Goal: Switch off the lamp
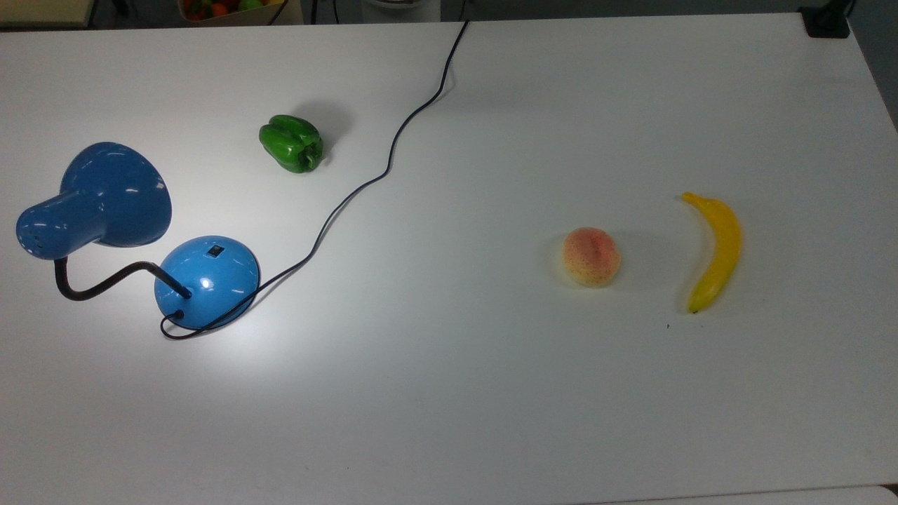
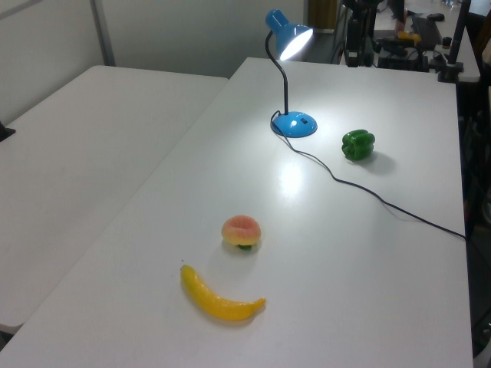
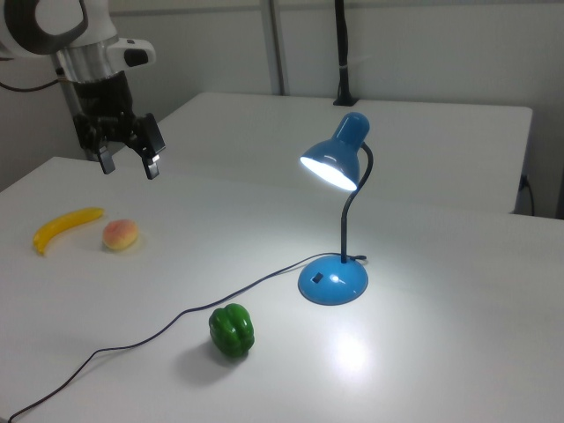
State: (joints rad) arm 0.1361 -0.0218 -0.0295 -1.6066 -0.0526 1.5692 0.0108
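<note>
The glossy blue desk lamp (image 3: pixel 339 220) with its cone-shaped shade and bent black gooseneck stands lit on the white table (image 1: pixel 491 393), throwing a bright patch on the tabletop beside its round domed base (image 1: pixel 208 280). A small black switch (image 1: pixel 215 249) sits on top of that base, and the lamp's thin black cord (image 1: pixel 365 184) snakes away across the table. A shiny green bell pepper (image 3: pixel 232 331) lies near the base, just beyond the cord. Well apart from the lamp lie a pinkish-yellow peach (image 1: pixel 591 256) and, beside it, a curved yellow banana (image 1: pixel 715 250). The robot's two-finger gripper (image 3: pixel 129 164) hangs in the air, far from the lamp, its black fingers spread apart and holding nothing.
</note>
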